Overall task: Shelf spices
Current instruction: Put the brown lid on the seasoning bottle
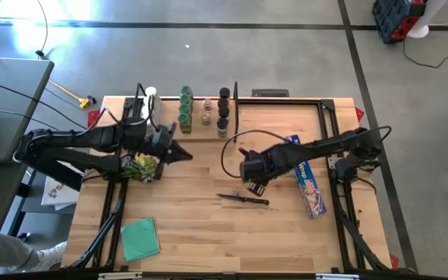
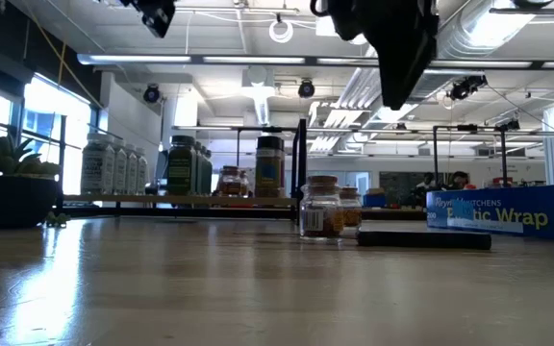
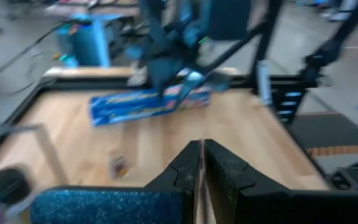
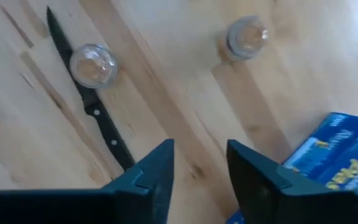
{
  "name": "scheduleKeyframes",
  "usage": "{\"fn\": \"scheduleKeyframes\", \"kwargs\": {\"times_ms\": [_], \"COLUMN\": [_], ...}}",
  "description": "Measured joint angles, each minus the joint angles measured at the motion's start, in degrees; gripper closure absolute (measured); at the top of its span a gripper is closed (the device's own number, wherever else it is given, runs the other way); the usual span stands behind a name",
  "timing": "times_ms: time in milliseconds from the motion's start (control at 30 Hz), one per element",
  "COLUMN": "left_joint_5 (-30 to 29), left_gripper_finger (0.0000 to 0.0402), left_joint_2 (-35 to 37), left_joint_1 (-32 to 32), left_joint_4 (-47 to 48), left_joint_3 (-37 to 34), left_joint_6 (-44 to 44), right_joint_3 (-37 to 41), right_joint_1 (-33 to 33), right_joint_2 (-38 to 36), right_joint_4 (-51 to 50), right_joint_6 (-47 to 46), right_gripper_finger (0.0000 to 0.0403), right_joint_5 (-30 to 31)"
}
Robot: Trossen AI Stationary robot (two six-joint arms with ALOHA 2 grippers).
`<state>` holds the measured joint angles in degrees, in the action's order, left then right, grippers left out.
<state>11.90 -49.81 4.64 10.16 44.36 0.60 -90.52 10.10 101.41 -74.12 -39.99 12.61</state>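
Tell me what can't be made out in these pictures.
- High view: one of the two loose clear jars is hidden under the right gripper.
- Low view: the knife shows only as a dark strip, with no detail to make out.
- Left wrist view: motion blur smears the blue wrap box; its print is unreadable.
- Low view: shelf jar labels are too small to read.

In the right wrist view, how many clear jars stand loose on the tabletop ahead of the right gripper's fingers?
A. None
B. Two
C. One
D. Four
B: two clear jars, one beside the knife and another farther off, stand on the table beyond the open right gripper.
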Motion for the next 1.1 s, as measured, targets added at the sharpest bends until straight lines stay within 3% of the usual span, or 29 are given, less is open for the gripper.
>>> {"fn": "scheduleKeyframes", "kwargs": {"times_ms": [267, 600, 767, 967, 1100], "left_joint_5": [-0.55, -0.83, -0.89, -8.18, -8.59], "left_gripper_finger": [0.0382, 0.0374, 0.032, 0.0237, 0.0208], "left_joint_2": [-0.66, -0.13, -0.57, -2.4, -3.4], "left_joint_1": [-8.4, -8.98, -7.97, -7.99, -7.99], "left_joint_4": [-0.39, 0.54, 1.85, 1.0, 0.47], "left_joint_3": [-0.02, -0.02, -0.04, -0.04, -0.04], "left_joint_6": [2.09, 6.75, 7.15, 7.17, 7.17], "right_joint_3": [10.5, 21.32, 21.39, 21.37, 21.37], "right_joint_1": [-0.59, -10.24, -12.75, -14.95, -15.05], "right_joint_2": [-0.02, -0.02, -0.02, 2.1, 4.93], "right_joint_4": [19.75, 34.57, 34.58, 36.1, 38.75], "right_joint_6": [-4.57, -9.07, -6.81, -2.39, -2.73], "right_gripper_finger": [0.0191, 0.0144, 0.0143, 0.0143, 0.0143], "right_joint_5": [1.4, 3.19, 4.43, 2.01, 1.16]}}
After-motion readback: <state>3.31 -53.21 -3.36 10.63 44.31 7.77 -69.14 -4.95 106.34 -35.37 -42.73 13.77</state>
